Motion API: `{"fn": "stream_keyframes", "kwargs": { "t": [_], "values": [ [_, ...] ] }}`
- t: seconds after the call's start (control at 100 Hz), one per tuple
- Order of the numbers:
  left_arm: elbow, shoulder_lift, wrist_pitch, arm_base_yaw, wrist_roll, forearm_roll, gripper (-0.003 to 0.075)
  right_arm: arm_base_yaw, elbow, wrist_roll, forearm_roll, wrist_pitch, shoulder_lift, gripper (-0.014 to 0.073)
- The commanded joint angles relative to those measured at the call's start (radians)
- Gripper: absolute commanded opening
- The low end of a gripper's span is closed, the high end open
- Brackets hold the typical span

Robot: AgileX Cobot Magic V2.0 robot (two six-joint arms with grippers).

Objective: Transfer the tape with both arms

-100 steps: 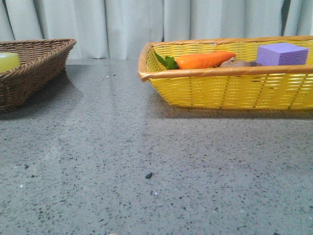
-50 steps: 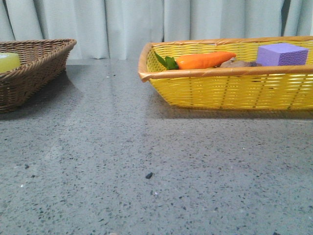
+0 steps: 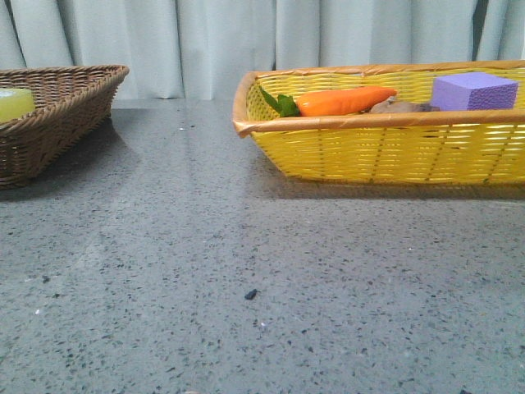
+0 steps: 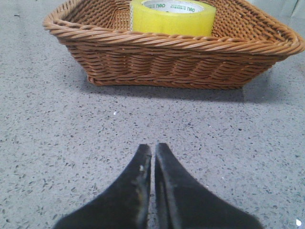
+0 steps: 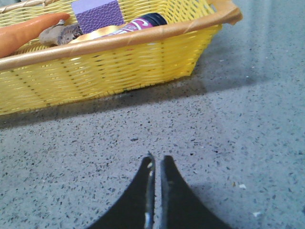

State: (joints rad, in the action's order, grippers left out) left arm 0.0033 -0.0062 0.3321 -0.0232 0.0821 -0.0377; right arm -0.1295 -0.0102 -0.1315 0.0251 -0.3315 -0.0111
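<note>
Yellow tape (image 4: 172,18) half hidden inside brown basket (image 4: 171,57); both hands pinched closed, empty.

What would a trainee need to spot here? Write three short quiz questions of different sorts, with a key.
1. True or false: the tape sits in the yellow basket.
2. Which item lies next to the carrot? A) a purple block B) a red cup C) a green bottle
3. Fill in: the left gripper and right gripper each have their fingers ____ and hold nothing.

Key
1. False; it sits in the brown wicker basket.
2. A
3. closed together
</note>
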Motion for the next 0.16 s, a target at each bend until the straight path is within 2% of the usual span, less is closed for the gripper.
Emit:
{"fn": "stream_keyframes", "kwargs": {
  "t": [0.0, 0.15],
  "values": [
    [0.009, -0.030, -0.047, -0.005, 0.010, -0.002, -0.0020, -0.008, -0.021, 0.011, -0.017, 0.014, -0.020, -0.0074],
    [0.009, -0.030, -0.047, -0.005, 0.010, -0.002, -0.0020, -0.008, -0.021, 0.011, -0.017, 0.014, -0.020, -0.0074]
  ]
}}
